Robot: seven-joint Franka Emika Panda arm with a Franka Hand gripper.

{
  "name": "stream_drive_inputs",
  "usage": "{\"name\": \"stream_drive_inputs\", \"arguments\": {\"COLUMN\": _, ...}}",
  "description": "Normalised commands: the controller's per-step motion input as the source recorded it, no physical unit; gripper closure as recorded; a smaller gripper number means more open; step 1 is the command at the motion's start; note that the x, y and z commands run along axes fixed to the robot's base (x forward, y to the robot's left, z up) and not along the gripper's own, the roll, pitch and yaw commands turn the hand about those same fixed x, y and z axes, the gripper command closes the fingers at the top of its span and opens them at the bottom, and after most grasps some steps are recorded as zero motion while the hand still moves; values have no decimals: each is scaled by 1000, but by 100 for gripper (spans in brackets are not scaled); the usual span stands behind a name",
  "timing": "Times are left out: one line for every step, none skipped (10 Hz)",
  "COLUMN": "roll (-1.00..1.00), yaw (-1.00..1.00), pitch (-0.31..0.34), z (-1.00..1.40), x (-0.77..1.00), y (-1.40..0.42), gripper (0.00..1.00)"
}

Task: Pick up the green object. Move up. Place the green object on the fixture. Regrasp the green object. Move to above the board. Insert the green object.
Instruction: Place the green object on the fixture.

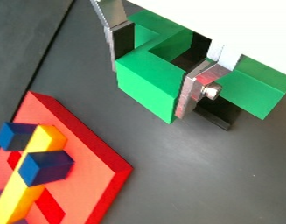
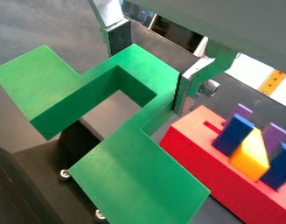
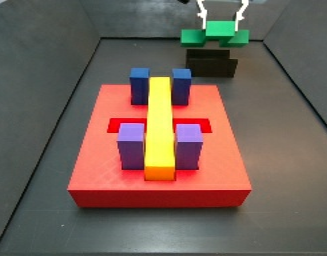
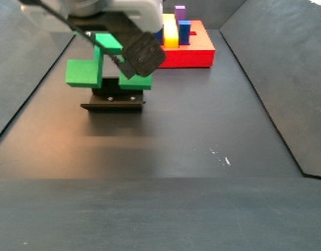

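Observation:
The green object is a bright green stepped block held above the black fixture at the far end of the floor, beyond the board. It shows in both side views and in both wrist views. My gripper holds it from above, and its silver fingers press on either side of the block's narrow middle part. The gripper also shows in a wrist view and in both side views. The red board carries a long yellow bar.
Blue blocks and purple blocks stand on either side of the yellow bar on the board. The board also shows in both wrist views. Grey walls enclose the dark floor.

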Motion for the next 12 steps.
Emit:
{"name": "stream_drive_inputs", "arguments": {"roll": 0, "yaw": 0, "pitch": -37, "z": -194, "x": 243, "y": -9, "gripper": 100}}
{"name": "stream_drive_inputs", "arguments": {"roll": 0, "yaw": 0, "pitch": -69, "z": -186, "x": 194, "y": -34, "gripper": 100}}
{"name": "stream_drive_inputs", "arguments": {"roll": -91, "yaw": 0, "pitch": -146, "z": -174, "x": 129, "y": -106, "gripper": 100}}
{"name": "stream_drive_inputs", "arguments": {"roll": -180, "yaw": 0, "pitch": -243, "z": -183, "x": 103, "y": -154, "gripper": 100}}
{"name": "stream_drive_inputs", "arguments": {"roll": -189, "yaw": 0, "pitch": -217, "z": -220, "x": 103, "y": -94, "gripper": 100}}
{"name": "stream_drive_inputs", "arguments": {"roll": -83, "yaw": 0, "pitch": -54, "z": -186, "x": 0, "y": 0, "gripper": 100}}
{"name": "stream_drive_inputs", "arguments": {"roll": -57, "yaw": 31, "pitch": 0, "z": -83, "x": 0, "y": 0, "gripper": 100}}
{"name": "stream_drive_inputs", "arguments": {"roll": 0, "yaw": 34, "pitch": 0, "z": -66, "x": 0, "y": 11, "gripper": 100}}
{"name": "stream_drive_inputs", "arguments": {"roll": 0, "yaw": 9, "pitch": 0, "z": -83, "x": 0, "y": 31, "gripper": 100}}
{"name": "stream_drive_inputs", "arguments": {"roll": 0, "yaw": 0, "pitch": 0, "z": -146, "x": 0, "y": 66, "gripper": 100}}
{"name": "stream_drive_inputs", "arguments": {"roll": 0, "yaw": 0, "pitch": 0, "z": -171, "x": 0, "y": 120, "gripper": 100}}
{"name": "stream_drive_inputs", "arguments": {"roll": -11, "yaw": 0, "pitch": 0, "z": -166, "x": -3, "y": 126, "gripper": 100}}
